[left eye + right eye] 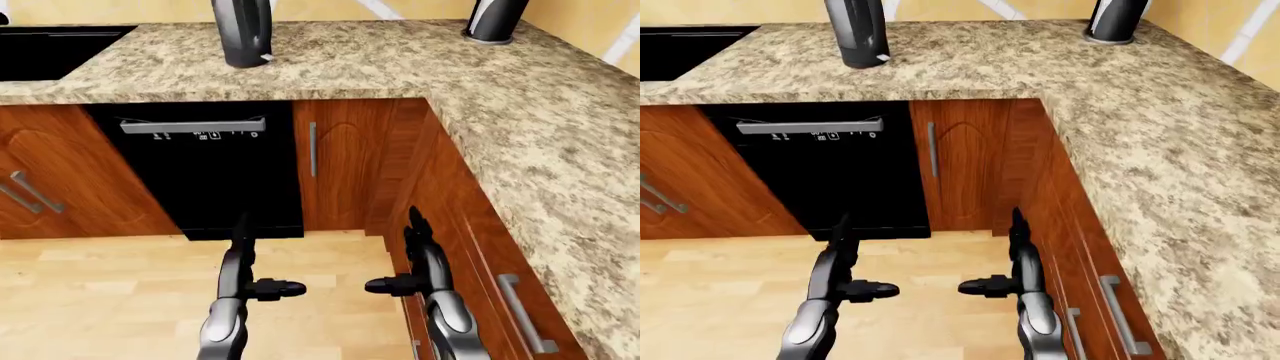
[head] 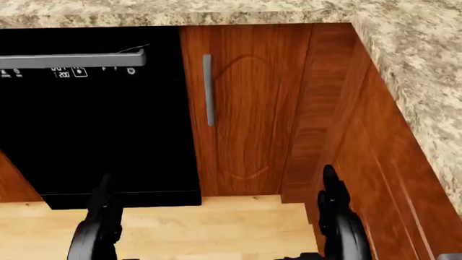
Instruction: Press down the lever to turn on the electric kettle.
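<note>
The electric kettle (image 1: 243, 31) is a dark grey upright body on the granite counter (image 1: 380, 64) at the top of the left-eye view; only its lower part shows. A small light lever tab (image 1: 266, 57) sticks out at its base on the right. My left hand (image 1: 265, 259) and right hand (image 1: 395, 251) are low over the wooden floor, far below the counter. Both have fingers pointing up and thumbs turned inward, open and empty. In the head view only the two hands show, left (image 2: 101, 208) and right (image 2: 333, 203); the kettle is out of frame.
A black dishwasher (image 1: 200, 176) sits under the counter, with a wood cabinet door and its handle (image 1: 313, 148) beside it. A second dark appliance (image 1: 495, 19) stands at the top right corner. A black sink (image 1: 50, 49) is at the top left. Drawer handles (image 1: 522, 311) line the right cabinets.
</note>
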Controlling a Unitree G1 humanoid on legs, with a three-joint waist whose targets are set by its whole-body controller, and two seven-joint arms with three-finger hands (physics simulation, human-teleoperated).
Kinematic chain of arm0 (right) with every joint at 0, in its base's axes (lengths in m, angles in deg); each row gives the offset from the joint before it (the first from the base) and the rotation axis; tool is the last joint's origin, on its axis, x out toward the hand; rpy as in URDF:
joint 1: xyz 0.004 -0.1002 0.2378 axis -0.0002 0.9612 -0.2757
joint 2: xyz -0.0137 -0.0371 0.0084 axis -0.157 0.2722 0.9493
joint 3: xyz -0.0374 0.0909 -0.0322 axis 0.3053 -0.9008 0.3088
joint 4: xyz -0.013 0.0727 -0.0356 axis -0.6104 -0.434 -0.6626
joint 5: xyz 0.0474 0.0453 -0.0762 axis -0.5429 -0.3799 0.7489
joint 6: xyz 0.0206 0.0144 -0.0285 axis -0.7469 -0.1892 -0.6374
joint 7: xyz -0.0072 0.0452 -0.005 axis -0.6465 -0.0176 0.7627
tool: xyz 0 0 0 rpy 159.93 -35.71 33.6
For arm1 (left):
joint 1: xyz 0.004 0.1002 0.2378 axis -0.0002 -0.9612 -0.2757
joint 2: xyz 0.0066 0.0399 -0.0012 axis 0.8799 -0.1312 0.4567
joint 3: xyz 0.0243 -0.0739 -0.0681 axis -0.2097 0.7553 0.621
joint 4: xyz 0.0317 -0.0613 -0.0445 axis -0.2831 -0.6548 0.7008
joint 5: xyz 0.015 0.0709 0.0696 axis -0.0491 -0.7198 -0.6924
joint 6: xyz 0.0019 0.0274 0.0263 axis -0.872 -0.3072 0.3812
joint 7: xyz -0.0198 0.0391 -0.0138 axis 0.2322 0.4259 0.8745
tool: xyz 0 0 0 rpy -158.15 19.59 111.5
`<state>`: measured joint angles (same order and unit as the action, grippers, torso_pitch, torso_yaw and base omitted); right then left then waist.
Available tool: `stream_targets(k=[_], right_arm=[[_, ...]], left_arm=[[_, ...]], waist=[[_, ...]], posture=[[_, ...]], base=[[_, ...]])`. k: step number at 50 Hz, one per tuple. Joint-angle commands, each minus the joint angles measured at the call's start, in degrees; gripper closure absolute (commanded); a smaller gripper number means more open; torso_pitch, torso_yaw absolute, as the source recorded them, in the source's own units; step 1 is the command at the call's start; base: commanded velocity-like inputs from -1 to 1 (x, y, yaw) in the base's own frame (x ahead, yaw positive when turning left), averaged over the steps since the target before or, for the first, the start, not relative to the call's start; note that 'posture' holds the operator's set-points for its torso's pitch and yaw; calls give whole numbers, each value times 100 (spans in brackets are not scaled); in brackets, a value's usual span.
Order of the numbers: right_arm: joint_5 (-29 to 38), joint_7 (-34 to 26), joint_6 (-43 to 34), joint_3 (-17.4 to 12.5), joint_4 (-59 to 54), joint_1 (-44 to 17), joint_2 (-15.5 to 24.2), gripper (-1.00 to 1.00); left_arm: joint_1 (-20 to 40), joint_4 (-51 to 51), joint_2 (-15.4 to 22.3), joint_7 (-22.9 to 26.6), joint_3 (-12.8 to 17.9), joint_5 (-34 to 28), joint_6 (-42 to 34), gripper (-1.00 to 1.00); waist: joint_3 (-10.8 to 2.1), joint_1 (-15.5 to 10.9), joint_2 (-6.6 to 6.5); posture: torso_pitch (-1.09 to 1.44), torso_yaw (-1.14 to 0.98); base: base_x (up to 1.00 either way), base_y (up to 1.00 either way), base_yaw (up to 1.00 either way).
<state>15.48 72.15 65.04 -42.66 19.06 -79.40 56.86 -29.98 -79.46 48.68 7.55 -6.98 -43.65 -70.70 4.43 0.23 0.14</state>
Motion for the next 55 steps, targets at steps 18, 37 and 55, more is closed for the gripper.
stream_targets(k=[18,37,55], right_arm=[[-178,-74,-93,-36,2032,27,12,-100],[-76,24,-1164,-283,3448,-624,168,-100],[110,182,-1209,-353,3464,-745,227,-100]], left_arm=[[-21,1507,0,2,-35,-116,-175,-100],[515,3826,93,-51,82,-253,-2095,-100],[578,4323,30,-21,-134,-436,-2462,-100]], waist=[[-482,-44,26],[-492,-43,16],[-340,-21,-191]], posture=[[0,0],[0,0],[0,0]], base=[[0,0,0],[0,0,0],[0,9,0]])
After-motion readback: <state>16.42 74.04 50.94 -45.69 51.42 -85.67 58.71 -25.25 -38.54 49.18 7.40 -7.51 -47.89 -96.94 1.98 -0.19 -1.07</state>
